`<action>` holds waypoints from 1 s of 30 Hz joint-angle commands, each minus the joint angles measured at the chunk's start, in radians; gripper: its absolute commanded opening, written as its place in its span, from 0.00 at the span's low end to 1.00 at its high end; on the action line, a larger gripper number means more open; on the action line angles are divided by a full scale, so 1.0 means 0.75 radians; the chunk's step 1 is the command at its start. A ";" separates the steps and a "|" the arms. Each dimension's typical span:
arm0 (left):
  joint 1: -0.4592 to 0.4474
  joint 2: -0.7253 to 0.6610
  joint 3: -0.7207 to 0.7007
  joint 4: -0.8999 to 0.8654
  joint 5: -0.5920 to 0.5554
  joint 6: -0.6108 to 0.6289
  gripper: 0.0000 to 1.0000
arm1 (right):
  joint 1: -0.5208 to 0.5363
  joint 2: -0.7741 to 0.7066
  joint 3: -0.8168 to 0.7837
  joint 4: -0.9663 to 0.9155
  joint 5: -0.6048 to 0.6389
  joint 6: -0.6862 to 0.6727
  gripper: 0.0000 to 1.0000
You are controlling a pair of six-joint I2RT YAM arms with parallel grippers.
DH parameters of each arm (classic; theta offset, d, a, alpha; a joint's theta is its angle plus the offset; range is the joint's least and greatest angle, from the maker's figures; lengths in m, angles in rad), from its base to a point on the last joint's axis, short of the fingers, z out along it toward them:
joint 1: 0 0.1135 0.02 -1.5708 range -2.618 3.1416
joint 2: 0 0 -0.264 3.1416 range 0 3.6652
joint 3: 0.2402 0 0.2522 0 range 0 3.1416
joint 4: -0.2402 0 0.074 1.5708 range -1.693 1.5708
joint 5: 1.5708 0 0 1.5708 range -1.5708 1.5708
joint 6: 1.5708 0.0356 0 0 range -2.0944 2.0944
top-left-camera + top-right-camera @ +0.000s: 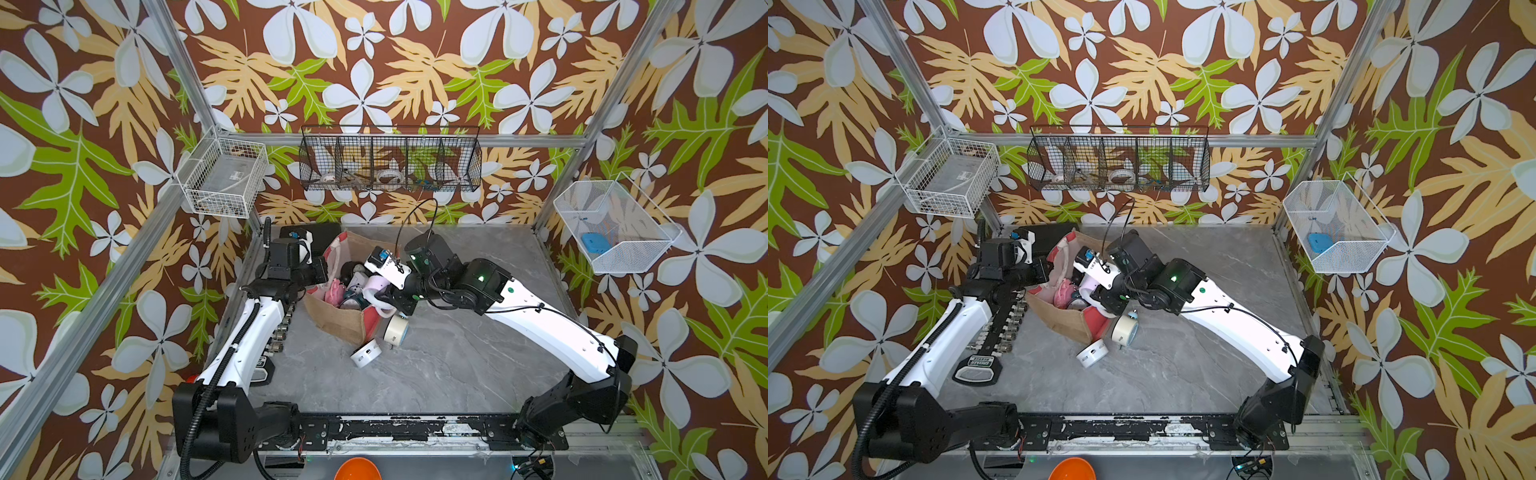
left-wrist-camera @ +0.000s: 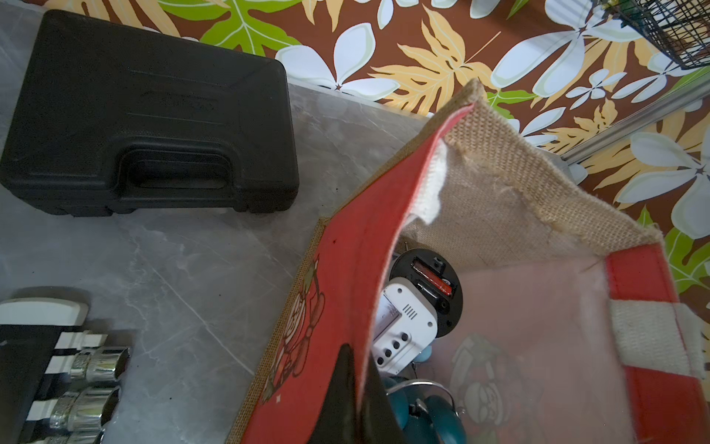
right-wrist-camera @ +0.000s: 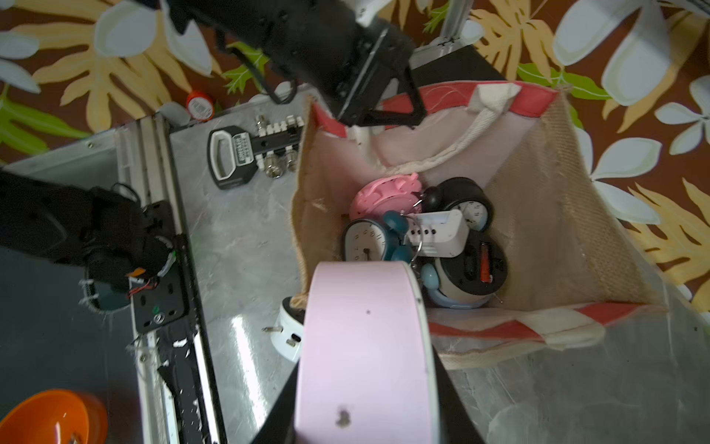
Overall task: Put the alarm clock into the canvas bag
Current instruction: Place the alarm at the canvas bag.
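Currently, left gripper [image 2: 355,369]: we are seeing it pinching canvas bag [image 2: 518,200] rim, lower centre.
right gripper [image 3: 365,392]: clasping pink alarm clock [image 3: 365,326].

We can read only hour numerals on the teal alarm clock [image 3: 365,240]; the socket rail [image 3: 249,150] carries a label too blurred to read.
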 commanded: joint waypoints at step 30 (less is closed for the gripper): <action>0.000 -0.007 -0.006 0.046 0.042 -0.006 0.00 | -0.085 0.957 0.798 -0.044 0.286 0.204 0.23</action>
